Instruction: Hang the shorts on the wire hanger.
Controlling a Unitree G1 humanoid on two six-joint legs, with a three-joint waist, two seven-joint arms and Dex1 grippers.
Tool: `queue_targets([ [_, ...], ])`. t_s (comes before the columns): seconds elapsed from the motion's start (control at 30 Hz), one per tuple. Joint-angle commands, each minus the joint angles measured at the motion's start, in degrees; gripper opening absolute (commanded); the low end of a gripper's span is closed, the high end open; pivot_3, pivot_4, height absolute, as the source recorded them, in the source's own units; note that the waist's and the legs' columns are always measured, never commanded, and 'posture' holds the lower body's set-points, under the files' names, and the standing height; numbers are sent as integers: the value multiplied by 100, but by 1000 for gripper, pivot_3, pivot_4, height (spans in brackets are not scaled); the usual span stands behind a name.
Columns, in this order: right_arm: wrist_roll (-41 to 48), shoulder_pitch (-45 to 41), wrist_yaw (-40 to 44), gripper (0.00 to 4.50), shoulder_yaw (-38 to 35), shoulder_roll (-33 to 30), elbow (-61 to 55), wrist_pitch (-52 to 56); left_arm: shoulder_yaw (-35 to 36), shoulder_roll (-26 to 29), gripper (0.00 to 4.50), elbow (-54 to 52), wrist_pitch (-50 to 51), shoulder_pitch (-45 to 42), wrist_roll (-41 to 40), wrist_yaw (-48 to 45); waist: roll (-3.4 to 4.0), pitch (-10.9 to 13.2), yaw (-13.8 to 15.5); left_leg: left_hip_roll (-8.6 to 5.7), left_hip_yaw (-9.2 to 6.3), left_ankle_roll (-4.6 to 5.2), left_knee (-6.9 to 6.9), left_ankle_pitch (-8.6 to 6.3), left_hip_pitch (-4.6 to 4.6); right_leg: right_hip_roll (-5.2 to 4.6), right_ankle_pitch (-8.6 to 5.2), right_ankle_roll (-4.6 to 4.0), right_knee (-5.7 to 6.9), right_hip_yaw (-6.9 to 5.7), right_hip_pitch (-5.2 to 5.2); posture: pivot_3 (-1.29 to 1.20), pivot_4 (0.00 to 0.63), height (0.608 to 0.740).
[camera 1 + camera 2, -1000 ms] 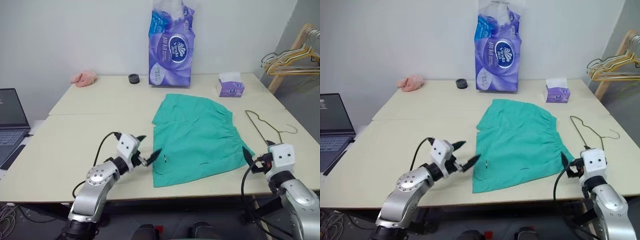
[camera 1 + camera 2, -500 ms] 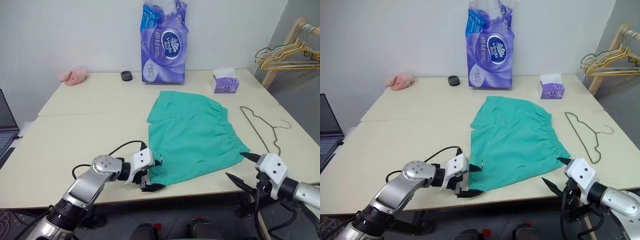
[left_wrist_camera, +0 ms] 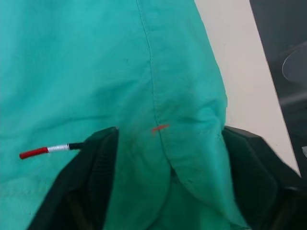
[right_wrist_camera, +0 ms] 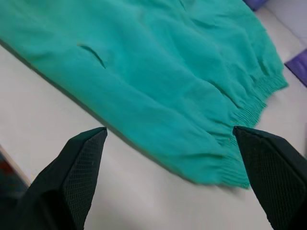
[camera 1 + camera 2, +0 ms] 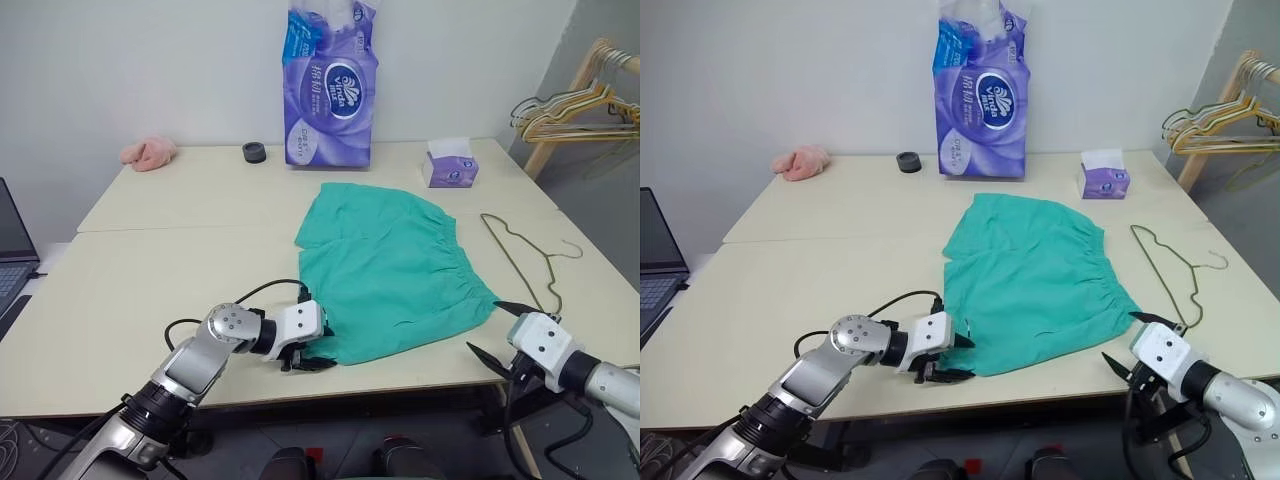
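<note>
One pair teal shorts [image 5: 385, 262], flat on desk [image 5: 150, 260], near corner bunched between left gripper [image 5: 312, 352] fingers [image 3: 91, 182], which have narrowed since a second ago; firm hold not certain. Left arm has swung in from beside hem to corner: pickup under way. Wire hanger [image 5: 520, 255] well apart, right of shorts, untouched. Right gripper [image 5: 1130, 350] at waistband corner, fingers spread, empty. Beyond: tissue pack [image 5: 330, 85], tissue box [image 5: 448, 165].

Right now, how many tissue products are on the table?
2: the tall purple tissue pack stands at the table's far edge, and the small purple tissue box sits to its right, beyond the shorts. None seems hidden.
</note>
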Motion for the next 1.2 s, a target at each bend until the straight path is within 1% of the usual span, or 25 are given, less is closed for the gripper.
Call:
queue_targets([
  [0.03,-622,-340,32,4500,100,-436,761,-664,218,-25,2122,188,-38,-40,116,225,1,0,-8,0,0,0,0,0,0,0,7,11,0,-2,0,-127,41,740],
  [0.07,-712,-507,89,4500,180,-549,1041,-831,293,-62,1800,202,-5,-50,57,270,3,-2,-8,-1,0,0,-1,0,0,1,15,25,0,-3,0,-127,41,740],
  [0.1,-805,-673,153,4500,260,-657,1261,-965,357,-84,1751,186,49,-60,-17,289,8,-3,-28,-1,-8,0,-2,0,0,1,16,28,2,-3,0,-122,38,740],
  [0.13,-909,-849,214,4500,376,-763,1472,-1158,417,-106,1558,165,107,-68,-81,297,9,-2,-38,0,-6,0,-1,0,0,4,17,29,4,-7,0,-122,38,740],
  [0.2,-1243,-1505,333,4500,815,-937,2106,-1636,546,-135,960,110,181,-107,-212,271,9,-2,-75,-3,2,1,1,0,3,6,20,34,4,-6,1,-114,37,740],
  [0.3,-1575,-2217,396,4500,1289,-982,2797,-2147,686,-162,30,60,249,-152,-326,239,6,-1,-117,-2,-1,4,-3,-2,-2,11,21,34,3,-7,-3,-106,35,740],
  [0.4,-1854,-2823,421,4500,1696,-943,3390,-2597,822,-208,30,14,352,-203,-414,290,7,-1,-129,0,-5,12,-5,-8,-6,10,21,34,3,-7,-7,-93,34,740],
  [0.57,-2196,-3731,405,4500,2241,-641,4225,-3080,977,-238,30,-62,443,-231,-517,318,5,-2,-131,-1,-6,14,3,-10,-5,1,23,35,3,-6,-2,-70,34,740],
  [0.67,-2123,-3940,479,3900,2312,-600,4496,-3289,1031,-168,0,-74,453,-210,-551,296,5,-2,-148,-2,-6,14,6,-9,-2,-1,26,36,4,-5,1,-60,36,740],
  [0.73,-1952,-4015,678,3285,2334,-618,4570,-3380,1057,-18,0,-84,444,-155,-557,197,5,-2,-150,-2,-9,14,5,-9,-3,-3,35,21,5,-3,1,-58,38,740],
  [0.77,-1879,-4039,788,2897,2343,-638,4595,-3414,1068,58,0,-89,418,-122,-561,139,7,-1,-153,-2,-11,14,4,-9,-3,-3,42,10,5,-2,0,-57,44,740],
  [0.83,-1837,-4080,880,2229,2352,-680,4643,-3513,1114,178,0,-113,362,-31,-606,36,9,4,-160,-2,-13,14,3,-9,-3,-3,42,8,6,-3,0,-60,57,740],
  [1.03,-1600,-4112,1297,21,2348,-712,4553,-3646,1109,731,0,-236,261,350,-686,-493,10,59,-177,-1,-14,15,3,-10,-2,-6,42,6,7,-2,0,-63,74,740],
  [1.2,-1271,-4021,1823,21,2324,-819,4067,-3464,968,1204,0,-623,398,654,-862,-1098,17,155,-179,-1,-14,15,4,-9,-2,-15,42,3,9,-4,-1,-68,96,740],
])
